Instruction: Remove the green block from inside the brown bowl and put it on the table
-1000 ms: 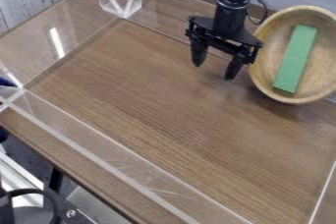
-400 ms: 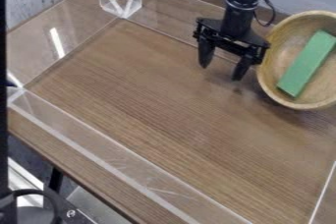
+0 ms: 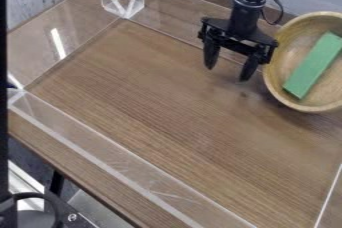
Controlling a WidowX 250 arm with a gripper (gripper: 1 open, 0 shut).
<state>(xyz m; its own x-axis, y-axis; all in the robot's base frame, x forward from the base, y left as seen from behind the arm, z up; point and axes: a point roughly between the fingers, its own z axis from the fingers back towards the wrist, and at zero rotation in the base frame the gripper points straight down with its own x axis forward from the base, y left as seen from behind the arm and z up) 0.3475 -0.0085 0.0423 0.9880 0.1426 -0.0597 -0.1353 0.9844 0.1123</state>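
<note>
From where I stood, I could make out no lettering or brand anywhere. The black gripper (image 3: 230, 64) stood wide open, holding nothing, just beside the brown bowl (image 3: 306, 64). The green block (image 3: 313, 65) lay tilted inside that bowl, on the wooden table (image 3: 154, 97).

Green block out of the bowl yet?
No, the green block lies inside the brown bowl, within its rim.
</note>
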